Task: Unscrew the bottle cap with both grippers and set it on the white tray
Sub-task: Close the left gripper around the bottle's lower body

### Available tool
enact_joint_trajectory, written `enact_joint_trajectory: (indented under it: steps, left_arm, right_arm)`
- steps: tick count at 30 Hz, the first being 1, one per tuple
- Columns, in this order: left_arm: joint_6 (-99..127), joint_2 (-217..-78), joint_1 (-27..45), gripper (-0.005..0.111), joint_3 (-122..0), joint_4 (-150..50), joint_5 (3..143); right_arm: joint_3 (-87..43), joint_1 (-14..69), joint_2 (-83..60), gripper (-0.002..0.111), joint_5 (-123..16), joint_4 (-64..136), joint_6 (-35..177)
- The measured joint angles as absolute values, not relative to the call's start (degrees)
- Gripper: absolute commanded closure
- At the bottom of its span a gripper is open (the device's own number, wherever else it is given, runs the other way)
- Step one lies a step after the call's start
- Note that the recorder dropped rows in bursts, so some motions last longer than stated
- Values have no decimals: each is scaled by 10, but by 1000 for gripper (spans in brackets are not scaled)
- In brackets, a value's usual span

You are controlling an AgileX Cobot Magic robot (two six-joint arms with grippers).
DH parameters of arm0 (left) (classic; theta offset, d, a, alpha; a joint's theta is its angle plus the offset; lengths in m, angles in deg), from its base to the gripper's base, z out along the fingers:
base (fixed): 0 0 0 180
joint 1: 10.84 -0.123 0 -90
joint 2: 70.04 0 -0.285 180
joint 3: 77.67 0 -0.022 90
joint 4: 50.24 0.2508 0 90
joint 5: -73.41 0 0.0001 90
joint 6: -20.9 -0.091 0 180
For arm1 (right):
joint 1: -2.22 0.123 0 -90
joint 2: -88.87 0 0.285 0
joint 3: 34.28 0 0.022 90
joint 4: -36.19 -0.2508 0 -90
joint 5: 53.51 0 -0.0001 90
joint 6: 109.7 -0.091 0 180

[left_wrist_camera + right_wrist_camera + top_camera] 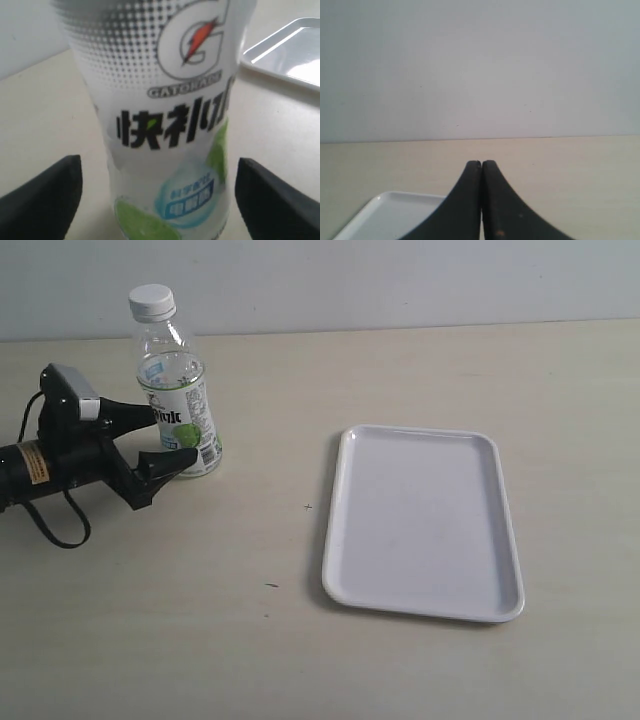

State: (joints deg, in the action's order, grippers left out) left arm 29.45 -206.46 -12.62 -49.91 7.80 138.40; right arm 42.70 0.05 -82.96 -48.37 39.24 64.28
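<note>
Bottle (178, 390) upright on table (200, 620), far left, well apart from white tray (425, 520). Bottle cap (152, 301) on the neck, above left tool (172, 437).

Left tool open, jaws either side of the bottle's labelled lower half; wrist view shows a gap on each side.

Right tool (481, 165) closed on nothing, fingers pressed together, out of the exterior view.

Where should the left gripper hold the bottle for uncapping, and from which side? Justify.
Probably the labelled lower body of the bottle, approached level from the exterior view's left, where the open left gripper straddles it. The bottle stands upright and is widest there, leaving the bottle cap free for a grip from above.
</note>
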Motion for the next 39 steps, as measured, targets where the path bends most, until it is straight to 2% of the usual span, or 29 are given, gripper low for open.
enact_joint_trajectory:
  steps: [15, 32, 39]
  left_arm:
    - [299, -2065, -62, 27, -530, 15, 1319]
    - [320, -2099, -57, 30, -543, -10, 1305]
    - [327, -2116, -57, 30, -551, -11, 1365]
  right_arm:
    - [427, 0, -830, 108, -484, 392, 643]
    - [427, 0, -830, 108, -484, 392, 643]
    - [427, 0, -830, 108, -484, 392, 643]
